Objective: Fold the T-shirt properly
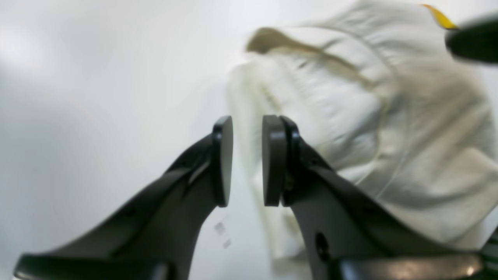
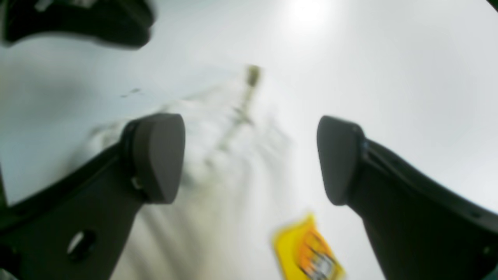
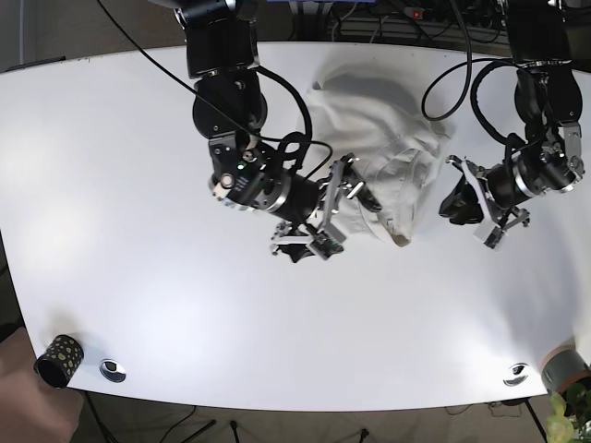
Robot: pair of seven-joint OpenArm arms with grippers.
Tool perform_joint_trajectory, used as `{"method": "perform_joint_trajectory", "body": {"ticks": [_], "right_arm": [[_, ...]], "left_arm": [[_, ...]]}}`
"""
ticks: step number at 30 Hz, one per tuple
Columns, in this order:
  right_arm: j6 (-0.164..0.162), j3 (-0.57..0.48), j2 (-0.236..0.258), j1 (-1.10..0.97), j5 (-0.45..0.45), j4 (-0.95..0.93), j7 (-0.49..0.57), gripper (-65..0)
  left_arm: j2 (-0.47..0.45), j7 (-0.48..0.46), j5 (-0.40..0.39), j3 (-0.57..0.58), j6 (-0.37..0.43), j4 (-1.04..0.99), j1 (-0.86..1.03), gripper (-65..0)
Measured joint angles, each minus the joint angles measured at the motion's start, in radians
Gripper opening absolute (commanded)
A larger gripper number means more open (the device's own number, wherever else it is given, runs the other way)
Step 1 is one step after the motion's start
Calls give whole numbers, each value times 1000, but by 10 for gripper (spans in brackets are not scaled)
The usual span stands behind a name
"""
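A white T-shirt (image 3: 388, 138) lies crumpled on the white table (image 3: 138, 185), toward the back and right of centre. My right gripper (image 3: 340, 214) is at the shirt's left edge. In its own blurred view it (image 2: 249, 132) is wide open above the pale cloth (image 2: 218, 217), with a yellow label (image 2: 307, 252) below it. My left gripper (image 3: 459, 198) sits just right of the shirt. In its own view its pads stand a narrow gap apart (image 1: 248, 128) with nothing between them. The bunched shirt (image 1: 408, 128) lies beyond and to their right.
A black speckled cup (image 3: 57, 360) stands at the front left corner and a grey cylinder (image 3: 563, 365) at the front right. Round metal fittings (image 3: 113, 369) (image 3: 515, 372) sit near the front edge. Cables run from the back to both arms.
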Motion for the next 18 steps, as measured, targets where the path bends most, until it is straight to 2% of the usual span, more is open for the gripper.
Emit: {"method": "perform_joint_trajectory", "body": {"ticks": [1,4,8,10,12,18], "right_arm": [[-11,21,7,-8,-1,14,3,-141],[-6,55,44,-32,4,43,4,-178],[-6,58,77,-66,-5,50,-3,-373],[-3,58,88,-78,0,48,-3,-506],[-3,57,96,-77,5,25,0,-572],[-3,53,100,-59,-1,-152,15,-585]], "left_arm": [[15,-1,0,25,0,0,-8,-536],[61,0,0,106,0,-5,-33,-536],[114,-10,39,217,0,-5,-51,-536],[144,-6,105,264,-1,-6,-45,-536],[163,-5,156,280,-1,-6,-30,-536],[166,-6,173,279,-4,-7,2,-536]]}}
